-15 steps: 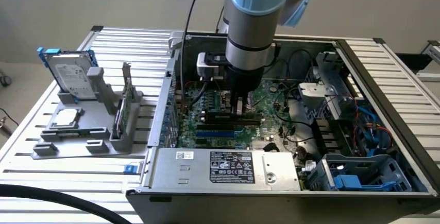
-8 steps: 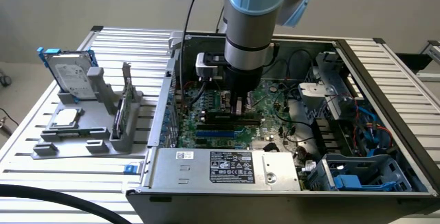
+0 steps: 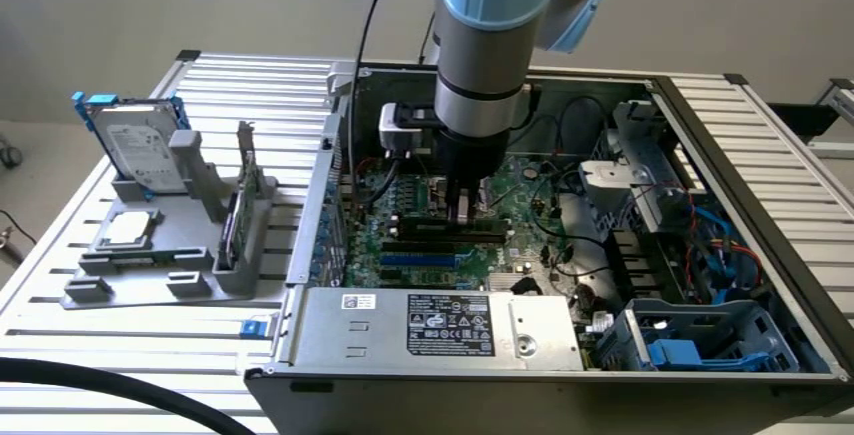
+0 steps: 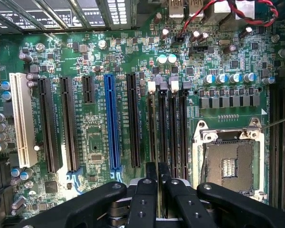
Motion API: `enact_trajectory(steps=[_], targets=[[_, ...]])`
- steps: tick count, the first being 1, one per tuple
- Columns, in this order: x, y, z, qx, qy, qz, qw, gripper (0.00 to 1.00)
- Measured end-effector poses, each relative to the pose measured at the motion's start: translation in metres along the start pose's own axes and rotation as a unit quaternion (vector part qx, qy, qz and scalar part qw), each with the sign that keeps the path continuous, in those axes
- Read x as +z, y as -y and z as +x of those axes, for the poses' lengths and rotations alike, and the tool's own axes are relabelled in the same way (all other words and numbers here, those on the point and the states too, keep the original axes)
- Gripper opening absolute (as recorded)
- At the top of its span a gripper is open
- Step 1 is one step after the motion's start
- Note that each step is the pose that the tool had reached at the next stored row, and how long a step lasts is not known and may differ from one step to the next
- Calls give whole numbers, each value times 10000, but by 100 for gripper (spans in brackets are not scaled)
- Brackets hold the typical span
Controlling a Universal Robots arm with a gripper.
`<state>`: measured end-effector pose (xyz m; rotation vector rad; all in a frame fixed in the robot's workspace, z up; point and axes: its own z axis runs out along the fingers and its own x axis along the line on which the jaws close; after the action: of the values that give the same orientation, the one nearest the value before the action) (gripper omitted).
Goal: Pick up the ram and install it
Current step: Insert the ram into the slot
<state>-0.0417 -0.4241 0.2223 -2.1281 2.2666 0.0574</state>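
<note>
Ram [image 3: 424, 223]: on edge, lying along the black memory slots [image 4: 173, 128] mid-motherboard, directly under the tool. Open computer case [image 3: 587, 78] sits on slatted table [image 3: 240, 85]. Arm [image 3: 487, 55] drops straight down into case, wrist vertical. Motherboard [image 3: 400, 273] beneath. Gripper [image 3: 463, 210] narrow, fingers [image 4: 145, 199] near-parallel, pinching Ram's top edge. Whether it is seated in a slot, cannot tell.

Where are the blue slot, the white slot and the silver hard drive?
blue slot [image 4: 112, 122]: wrist view, middle of its long blue body.
white slot [image 4: 22, 118]: wrist view, middle of its white strip.
silver hard drive [image 3: 134, 145]: exterior view, on its labelled face.
</note>
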Motion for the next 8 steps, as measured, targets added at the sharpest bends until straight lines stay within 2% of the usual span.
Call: enact_trajectory(steps=[8], targets=[[21,0,1,0,0,0,10000,14]])
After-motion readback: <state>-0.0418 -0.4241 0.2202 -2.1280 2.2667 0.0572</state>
